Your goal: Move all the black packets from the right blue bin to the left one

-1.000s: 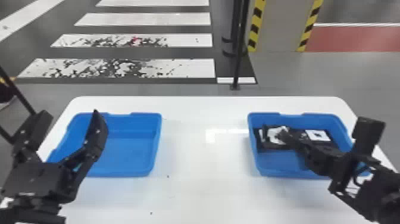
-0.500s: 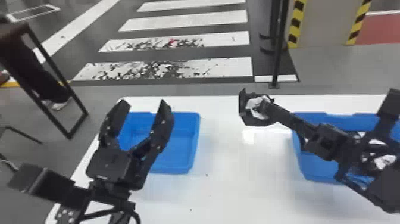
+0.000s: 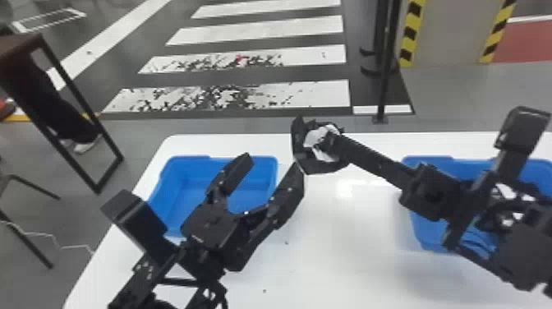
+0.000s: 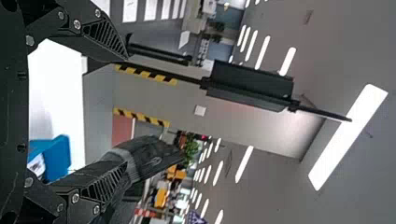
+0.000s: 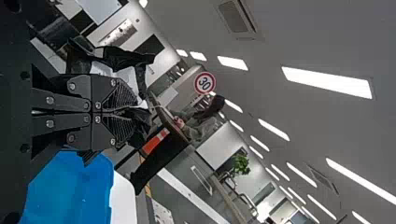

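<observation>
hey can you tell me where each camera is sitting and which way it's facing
Head view: on the head, forward and down over white table, left bin, right bin, both arms.
Left wrist view: left wrist, toward yellow-black stripes and ceiling; open left pincer.
Right wrist view: right wrist, toward round sign and ceiling; right pincer shut on packet.
Head and left wrist views share the stripes.

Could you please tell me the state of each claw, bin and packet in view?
Left claw: open.
Right claw: shut on a black packet.
Black packet: bent, held above the table.
Left blue bin: upright, open-topped.
Right blue bin: upright, partly hidden by the arm.
</observation>
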Controlling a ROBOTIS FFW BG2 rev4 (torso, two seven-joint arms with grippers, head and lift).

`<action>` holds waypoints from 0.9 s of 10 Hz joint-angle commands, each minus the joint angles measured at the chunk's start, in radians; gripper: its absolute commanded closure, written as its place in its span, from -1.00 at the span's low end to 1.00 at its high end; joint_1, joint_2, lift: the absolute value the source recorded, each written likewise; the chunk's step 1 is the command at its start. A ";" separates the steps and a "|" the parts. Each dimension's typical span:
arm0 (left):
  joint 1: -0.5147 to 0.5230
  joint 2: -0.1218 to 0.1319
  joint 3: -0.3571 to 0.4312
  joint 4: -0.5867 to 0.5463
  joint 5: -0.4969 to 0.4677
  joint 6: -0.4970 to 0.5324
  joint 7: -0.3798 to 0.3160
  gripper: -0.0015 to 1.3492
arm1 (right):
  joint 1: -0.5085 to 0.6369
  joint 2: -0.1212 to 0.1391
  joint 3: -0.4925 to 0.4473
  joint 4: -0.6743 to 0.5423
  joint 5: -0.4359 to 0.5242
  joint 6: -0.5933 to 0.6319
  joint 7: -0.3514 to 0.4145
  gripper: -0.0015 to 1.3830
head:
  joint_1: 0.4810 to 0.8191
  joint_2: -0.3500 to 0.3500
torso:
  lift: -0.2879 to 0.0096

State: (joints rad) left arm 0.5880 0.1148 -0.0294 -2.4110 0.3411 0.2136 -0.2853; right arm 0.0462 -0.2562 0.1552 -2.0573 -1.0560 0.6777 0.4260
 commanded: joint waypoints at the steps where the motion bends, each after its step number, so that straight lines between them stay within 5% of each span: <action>1: -0.019 0.017 -0.034 0.002 0.018 0.017 -0.003 -0.61 | -0.002 -0.003 0.018 -0.006 -0.009 0.000 0.002 0.71 | 0.27 0.52 | -0.01; 9: 0.003 0.020 -0.032 0.007 0.052 -0.022 -0.049 -0.61 | -0.068 -0.018 0.036 0.012 -0.019 -0.047 0.002 0.71 | 0.23 0.45 | -0.01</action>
State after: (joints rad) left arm 0.5897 0.1348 -0.0611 -2.4042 0.3905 0.2071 -0.3338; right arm -0.0175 -0.2716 0.1915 -2.0449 -1.0766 0.6329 0.4272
